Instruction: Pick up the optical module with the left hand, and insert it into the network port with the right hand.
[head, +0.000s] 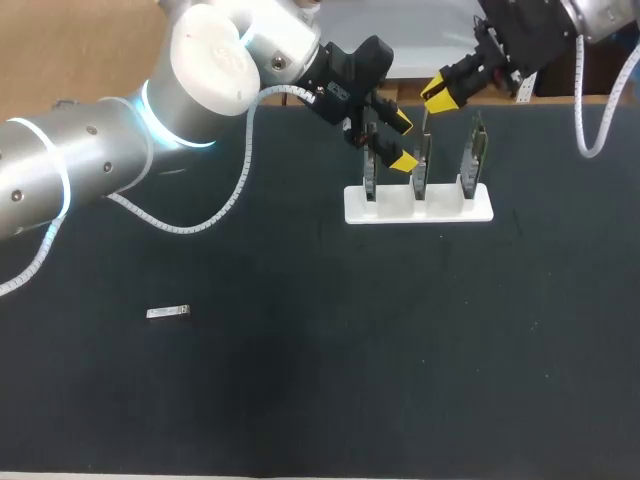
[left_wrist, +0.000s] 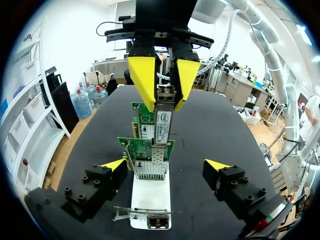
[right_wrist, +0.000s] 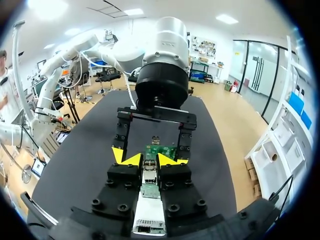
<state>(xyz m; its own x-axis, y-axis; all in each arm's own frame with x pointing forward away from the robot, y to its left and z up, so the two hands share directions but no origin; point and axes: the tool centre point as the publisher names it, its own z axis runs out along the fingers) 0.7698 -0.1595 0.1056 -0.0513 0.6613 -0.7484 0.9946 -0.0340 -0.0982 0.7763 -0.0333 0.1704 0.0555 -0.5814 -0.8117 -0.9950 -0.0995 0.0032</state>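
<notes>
While the right pincer (right_wrist: 146, 159) is clamped on an optical module (left_wrist: 162, 120), with one yellow tip pressed on each side of the silver body, the left pincer (head: 402, 140) stands wide apart and holds nothing. The module hangs upright from the right pincer, at the far side of the table (head: 300, 380), over a white stand (head: 445, 210) that carries three green network cards in a row from left to right. Its lower end is at the upper edge of the middle network card (head: 421, 165); I cannot tell if it touches the card or has entered a port. The left network card (head: 370, 170) and the right network card (head: 476, 155) stand upright in the same stand, each apart from the middle one. The left arm comes in from the left, and its pincer is low at the left end of the row, between the left and the middle card as the head view shows it, pointing along the row to the right. In the left wrist view its two yellow tips are one at each side of the row, not touching it, and the right pincer with the module is just ahead of them. A second module (head: 168, 314), small and silver, lies flat on the table at the near left, well apart from the stand and from both arms.
</notes>
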